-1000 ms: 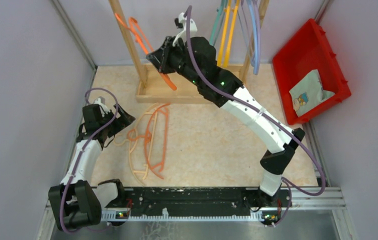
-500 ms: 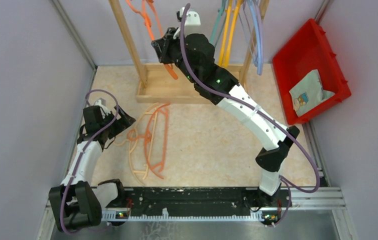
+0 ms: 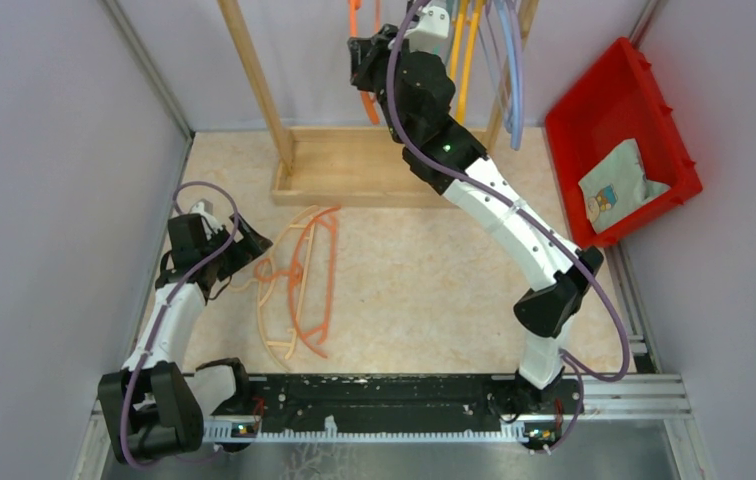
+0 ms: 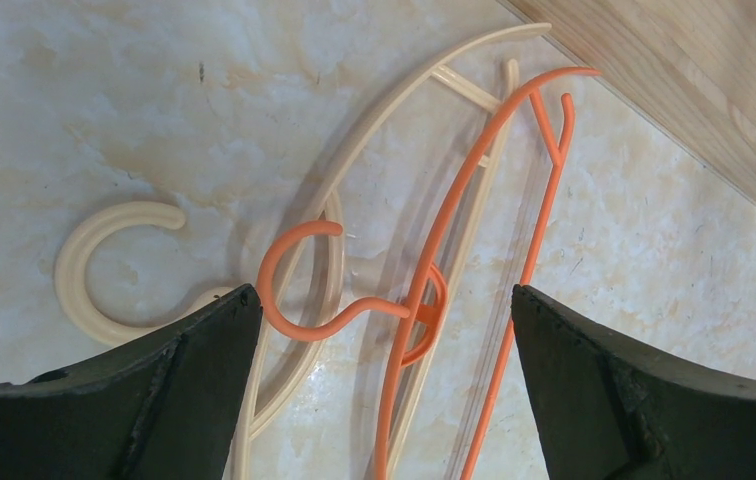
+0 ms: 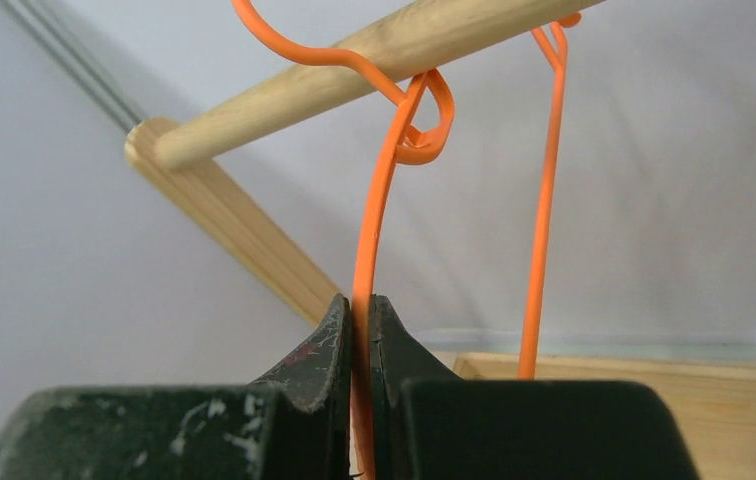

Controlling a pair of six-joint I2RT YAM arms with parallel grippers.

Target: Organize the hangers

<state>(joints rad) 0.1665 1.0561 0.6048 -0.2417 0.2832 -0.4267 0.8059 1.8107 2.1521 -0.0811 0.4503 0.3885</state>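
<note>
My right gripper [image 3: 359, 50] [image 5: 361, 305] is shut on an orange hanger [image 5: 374, 215] [image 3: 358, 30], held up at the wooden rail [image 5: 354, 60] of the rack; its hook curves over the rail. Yellow [image 3: 466, 70], teal and light blue hangers [image 3: 514, 80] hang further right on the rack. On the floor an orange hanger [image 3: 314, 280] [image 4: 434, 300] lies across a beige hanger [image 3: 279, 335] [image 4: 134, 215]. My left gripper [image 3: 244, 245] [image 4: 384, 310] is open just above their hooks, the orange hook between its jaws.
The wooden rack's base [image 3: 354, 170] sits at the back of the floor, its left post [image 3: 254, 80] rising upward; its edge shows in the left wrist view [image 4: 694, 90]. A red bin [image 3: 654, 110] holding a pouch [image 3: 619, 185] leans at the right wall.
My right arm has lifted the orange hanger up and to the right, from beside the left post to the rack's rail. The left arm and floor hangers have not moved.
</note>
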